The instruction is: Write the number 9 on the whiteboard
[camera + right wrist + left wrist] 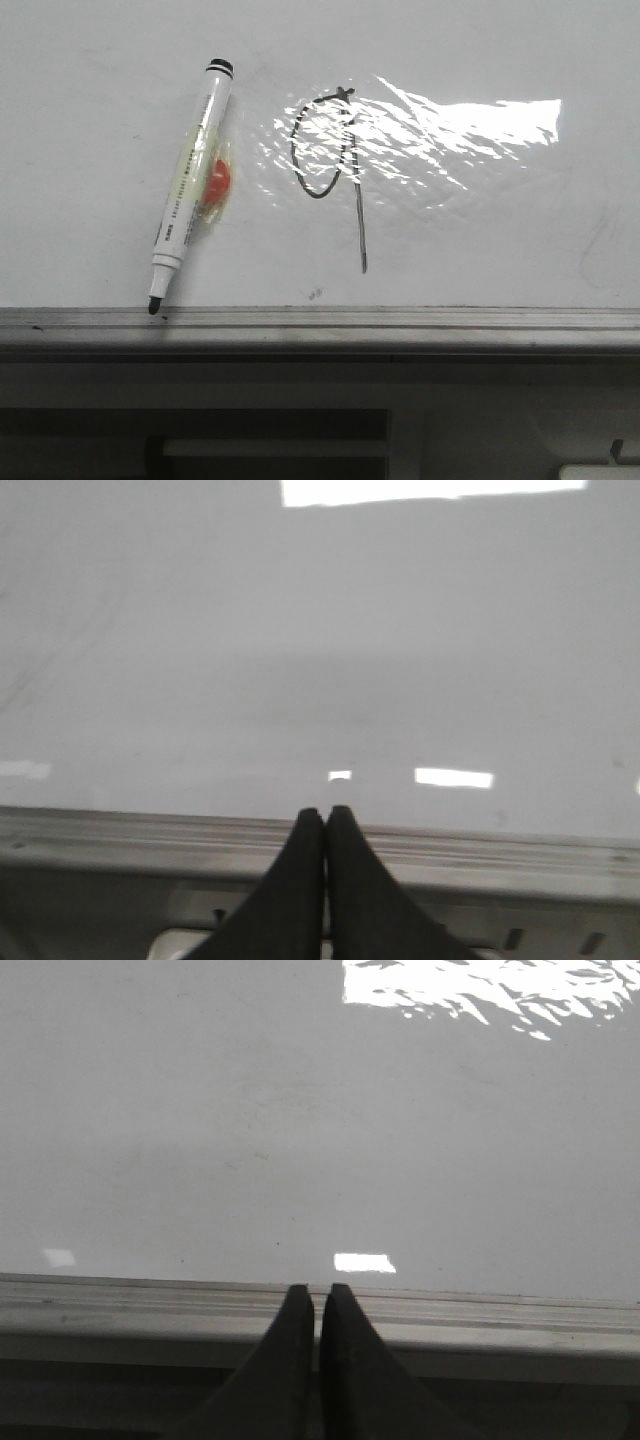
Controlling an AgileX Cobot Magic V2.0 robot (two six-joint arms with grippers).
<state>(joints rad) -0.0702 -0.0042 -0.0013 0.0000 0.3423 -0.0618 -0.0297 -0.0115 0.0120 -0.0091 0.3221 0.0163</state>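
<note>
Both hands sit nearest the wrist cams, pulled back past the ledge [400, 320]: left hand [320, 1295] and right hand [324, 815] each have fingers pressed together, gripping nothing. On the whiteboard [90, 120] the 9 [335, 165] is drawn, loop up in the glare, tail running down toward the ledge. Looks done to me. Pen [190, 180] lies off to its left, tip touching the ledge, uncapped as far as I can tell. Risks: the tip could dry out or smear the surface if bumped, and any swipe would smudge the 9. No containers anywhere.
</note>
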